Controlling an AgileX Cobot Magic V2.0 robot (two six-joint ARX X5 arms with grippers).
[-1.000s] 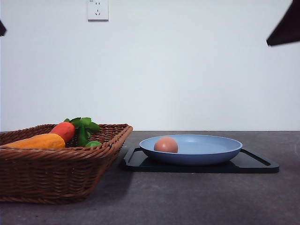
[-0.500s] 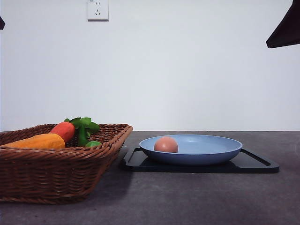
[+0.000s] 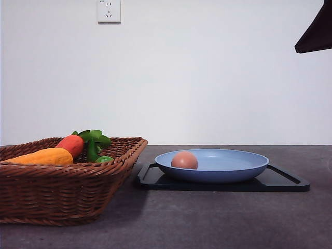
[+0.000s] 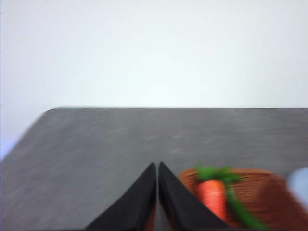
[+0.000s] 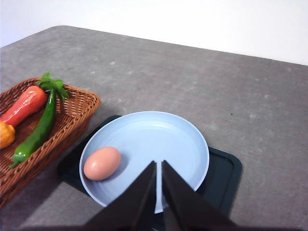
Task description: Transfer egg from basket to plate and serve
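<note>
Gone from the front view's upper left corner: the dark arm tip seen a second ago; egg, plate and tray have not shifted.

Left gripper [image 4: 157, 166]: fingers pressed together, holding nothing; basket [image 4: 269, 192] with carrot [image 4: 213, 192] just past the tips, to one side.

Basket: carrot, yellow vegetable [image 3: 44, 156], green pepper [image 5: 36, 134]; no egg.

Egg [image 5: 102, 163]: lying in plate [image 5: 185, 139], near the rim on the basket side, well away from the right fingertips.

Right gripper [image 5: 159, 166]: fingers pressed together, empty, above the plate.

Tray [image 5: 226, 168]: under the plate.

Risk, judged: serving means moving the plate; a tilt or jerk could roll the egg over the low rim. Closed fingers must spread first.
</note>
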